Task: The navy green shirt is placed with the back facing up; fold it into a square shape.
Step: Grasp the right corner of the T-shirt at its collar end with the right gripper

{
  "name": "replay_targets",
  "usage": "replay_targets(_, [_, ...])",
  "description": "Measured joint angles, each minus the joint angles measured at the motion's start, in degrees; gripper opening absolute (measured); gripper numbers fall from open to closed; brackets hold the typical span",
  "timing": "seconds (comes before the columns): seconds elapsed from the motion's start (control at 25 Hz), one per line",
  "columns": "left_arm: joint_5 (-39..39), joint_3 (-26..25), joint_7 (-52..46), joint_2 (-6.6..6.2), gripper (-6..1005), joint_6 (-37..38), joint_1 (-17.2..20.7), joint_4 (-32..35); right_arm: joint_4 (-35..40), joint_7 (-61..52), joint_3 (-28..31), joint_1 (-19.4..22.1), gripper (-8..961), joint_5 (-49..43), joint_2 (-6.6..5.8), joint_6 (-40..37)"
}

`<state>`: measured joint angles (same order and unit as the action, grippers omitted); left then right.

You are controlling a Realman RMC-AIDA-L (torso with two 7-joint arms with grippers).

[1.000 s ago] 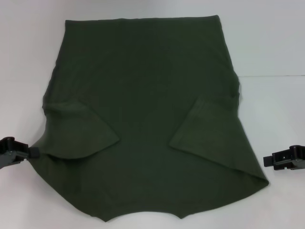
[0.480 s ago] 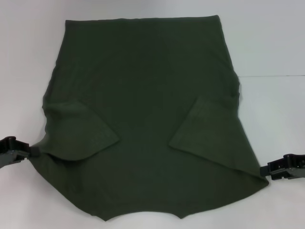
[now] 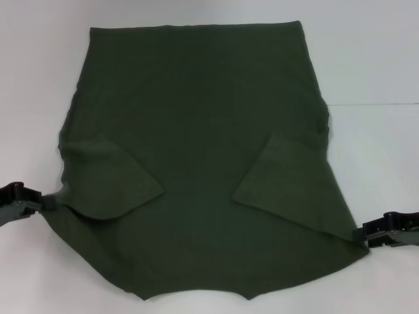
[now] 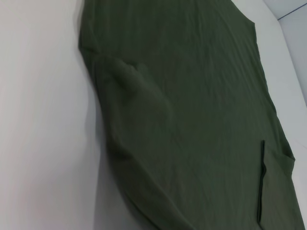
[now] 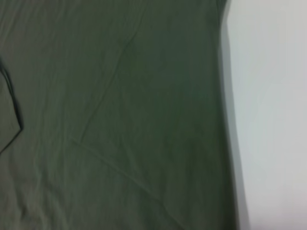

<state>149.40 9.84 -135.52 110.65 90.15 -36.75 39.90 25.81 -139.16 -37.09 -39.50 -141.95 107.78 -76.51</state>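
The navy green shirt (image 3: pixel 196 131) lies spread flat on the white table, plain side up, far wider than either gripper. Both short sleeves are folded inward over the body, one (image 3: pixel 111 180) on the left and one (image 3: pixel 275 176) on the right. My left gripper (image 3: pixel 40 203) is raised at the shirt's left edge, touching the fabric near the folded sleeve. My right gripper (image 3: pixel 360 235) sits at the shirt's near right corner, against the cloth. The left wrist view shows the shirt (image 4: pixel 201 96) from the side, and in the right wrist view the shirt (image 5: pixel 120 120) fills most of the picture.
The white table (image 3: pixel 373 65) surrounds the shirt on all sides. A faint seam in the tabletop (image 3: pixel 373 104) runs out to the right of the shirt. No other objects are in view.
My right gripper has moved left and down until it reaches the shirt's near right corner. My left gripper has barely moved at the left edge. The shirt has barely moved.
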Motion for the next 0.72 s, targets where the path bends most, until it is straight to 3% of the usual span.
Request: replay_targets(0.72, [-0.8,0.1,0.0,-0.25,36,0.0,-0.8,0.0,-2.9,0.0,0.0,-1.8,430,0.2,1.07,3.1])
